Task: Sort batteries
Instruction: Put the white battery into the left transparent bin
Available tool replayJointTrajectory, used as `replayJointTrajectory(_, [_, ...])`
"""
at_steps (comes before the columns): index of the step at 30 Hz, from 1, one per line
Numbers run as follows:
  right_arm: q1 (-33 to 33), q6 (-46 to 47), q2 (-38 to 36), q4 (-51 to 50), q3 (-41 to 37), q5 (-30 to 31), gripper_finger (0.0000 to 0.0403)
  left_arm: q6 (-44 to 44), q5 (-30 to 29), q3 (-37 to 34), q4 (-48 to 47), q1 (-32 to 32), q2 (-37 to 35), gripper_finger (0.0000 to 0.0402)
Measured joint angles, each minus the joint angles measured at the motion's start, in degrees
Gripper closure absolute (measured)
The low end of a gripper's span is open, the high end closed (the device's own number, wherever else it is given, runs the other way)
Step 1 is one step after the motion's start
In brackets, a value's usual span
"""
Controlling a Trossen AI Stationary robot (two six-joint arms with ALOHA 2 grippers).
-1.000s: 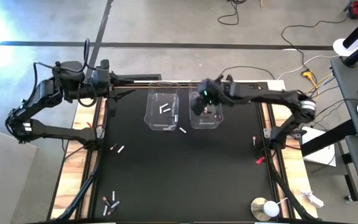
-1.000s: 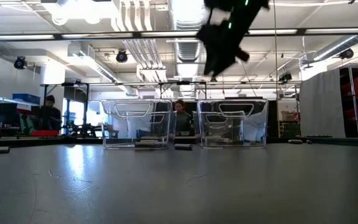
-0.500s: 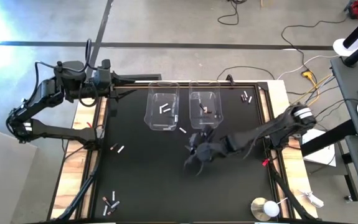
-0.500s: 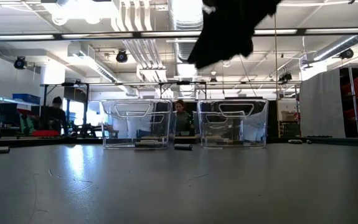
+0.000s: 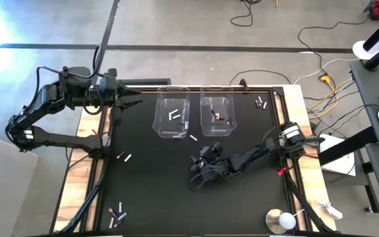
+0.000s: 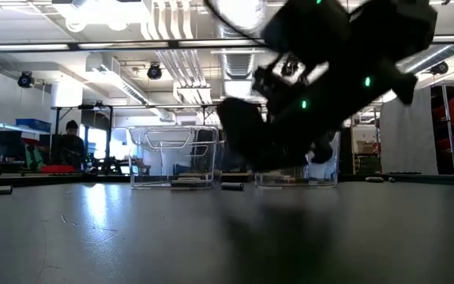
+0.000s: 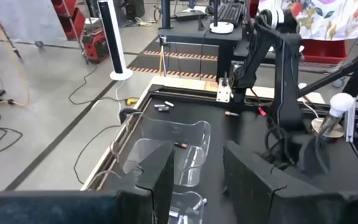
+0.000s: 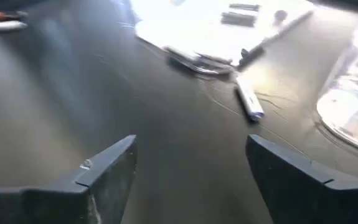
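Black mat [image 5: 176, 191] carrying a sort only partly done. White batteries [image 5: 174, 115] already in the left-hand clear bin [image 5: 161, 125], a dark one [image 5: 219, 117] in the right-hand bin [image 5: 227, 126]. Strays left outside: a white one [image 5: 193, 137] just in front of the gap between the bins, another [image 5: 126, 158] toward the left side, a small cluster [image 5: 116, 212] at the near left corner, and three at the far right corner.

Judged to be between picks: nothing carried, reaching for the next loose battery.

Right gripper [image 5: 198, 178] stretched low over the middle of the mat, arm nearly flat and angled in from the right edge. Jaws spread wide, empty, only bare mat between the fingers [image 8: 104, 171]. Seen from its wrist, a white battery [image 8: 249, 102] lying ahead, beyond the fingertips, near a bin wall; probably the stray in front of the bins, though hard to say for sure.

Next move, by this reading: line up with that battery, straddle it across its width, come down to the mat, close, then lift and drop it with the other white ones. Calls for care, given so small a cylinder that may roll.

Left gripper [image 5: 133, 100] waiting at the far left corner, raised, pointing toward the bins. Jaws apart with a clear gap between the fingers [image 7: 163, 180], holding nothing.
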Motion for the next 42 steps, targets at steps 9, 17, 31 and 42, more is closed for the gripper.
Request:
replayJointTrajectory(9, [-3.66,-0.01,8.56,11.6,2.15,2.28,0.0115,-1.78,-0.41,0.0,-0.16,0.02,1.34,0.0283])
replayJointTrajectory(17, [-4.45,2.05,8.51,9.51,1.63,5.91,0.0114,-4.1,-0.59,0.0,-1.44,0.0,2.81,0.0283])
replayJointTrajectory(31, [-9.74,-0.31,7.41,6.92,1.41,0.85,0.0141,-0.97,-2.12,0.0,-0.97,0.02,4.31,0.0283])
replayJointTrajectory(42, [-11.1,-10.36,7.48,5.73,1.36,-3.65,0.0208,0.46,-2.08,0.0,-0.97,0.04,4.53,0.0283])
